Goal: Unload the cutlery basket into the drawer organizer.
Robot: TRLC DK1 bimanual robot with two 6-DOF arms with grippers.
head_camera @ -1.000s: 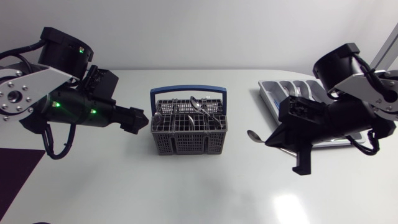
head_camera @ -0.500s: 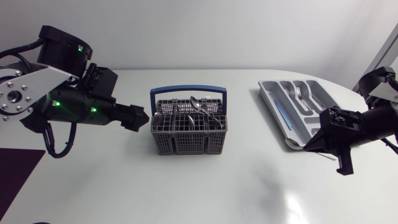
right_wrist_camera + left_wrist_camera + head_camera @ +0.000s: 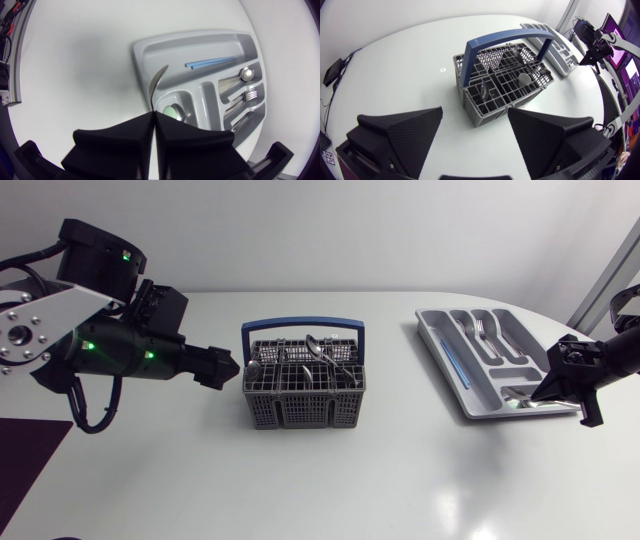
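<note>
Left gripper [image 3: 475,109] spread, right gripper [image 3: 152,115] closed.

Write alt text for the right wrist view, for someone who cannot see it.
The right gripper is shut on a slim silver piece of cutlery, holding it over the grey drawer organizer on the white table. Other compartments hold two blue sticks and forks.

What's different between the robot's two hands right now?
The left hand is open and empty; the right hand is shut on a silver utensil. The left hand points at the side of the cutlery basket, just short of it; the right hand holds its utensil over the drawer organizer. Both are black, with two wedge-shaped fingers.
</note>
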